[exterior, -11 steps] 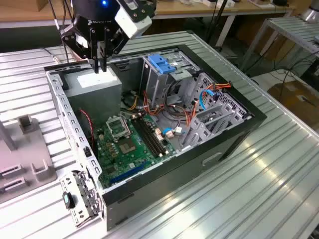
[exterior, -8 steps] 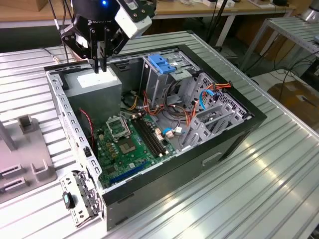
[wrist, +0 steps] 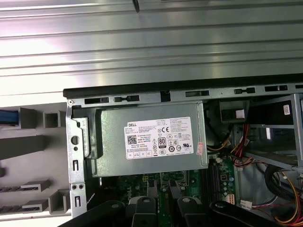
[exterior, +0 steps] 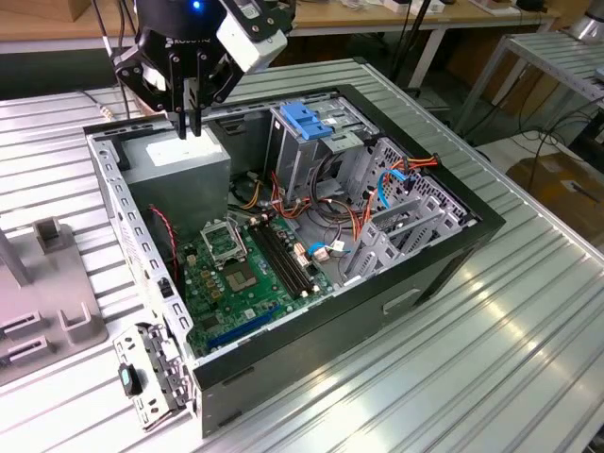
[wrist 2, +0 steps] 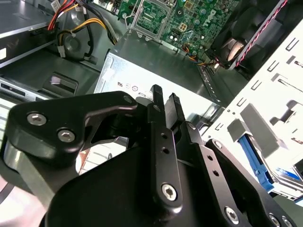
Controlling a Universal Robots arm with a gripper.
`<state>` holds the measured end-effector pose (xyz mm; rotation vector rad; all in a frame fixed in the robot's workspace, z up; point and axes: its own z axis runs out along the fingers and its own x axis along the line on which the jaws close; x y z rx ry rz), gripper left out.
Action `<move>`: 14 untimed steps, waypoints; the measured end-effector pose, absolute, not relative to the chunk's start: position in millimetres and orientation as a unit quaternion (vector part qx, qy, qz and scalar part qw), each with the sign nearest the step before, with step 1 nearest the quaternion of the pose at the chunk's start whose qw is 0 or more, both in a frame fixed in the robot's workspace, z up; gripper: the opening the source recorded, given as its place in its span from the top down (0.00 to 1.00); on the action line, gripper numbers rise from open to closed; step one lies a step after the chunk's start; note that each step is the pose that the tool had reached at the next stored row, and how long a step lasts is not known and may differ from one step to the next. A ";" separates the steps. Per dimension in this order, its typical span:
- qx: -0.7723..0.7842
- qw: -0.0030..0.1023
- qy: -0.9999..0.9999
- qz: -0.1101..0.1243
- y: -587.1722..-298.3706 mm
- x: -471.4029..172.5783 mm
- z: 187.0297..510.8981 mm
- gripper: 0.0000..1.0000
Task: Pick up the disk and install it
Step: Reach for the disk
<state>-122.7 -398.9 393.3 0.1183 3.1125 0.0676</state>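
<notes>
My gripper (exterior: 192, 121) hangs with its black fingers pointing down, just above the grey power-supply box (exterior: 179, 165) in the open computer case (exterior: 444, 255). The two fingers (wrist 2: 156, 94) stand close together with nothing between them, so the gripper is slightly open and empty. What looks like the disk (wrist 2: 258, 158) shows as a blue rail with a corner of blue-and-white label, behind a pale perforated panel. In the first wrist view a blue edge (wrist: 8, 117) lies in a slot of the grey stand (wrist: 42, 142) beside the case. The box's white label (wrist: 158, 137) lies straight below the camera.
A green motherboard (exterior: 241, 274) lies on the case floor. The metal drive cage carries a blue plastic bracket (exterior: 307, 118), with red and orange cables (exterior: 359, 222) around it. The grey slotted stand (exterior: 47, 283) sits at the exterior view's left on the ribbed metal table (exterior: 491, 359).
</notes>
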 end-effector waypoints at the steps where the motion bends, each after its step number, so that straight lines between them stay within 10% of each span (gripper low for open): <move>1: 0.038 0.013 0.999 0.022 -398.9 -123.3 393.3 0.76; 14: 0.038 0.013 0.999 0.022 -398.9 -133.0 393.2 0.76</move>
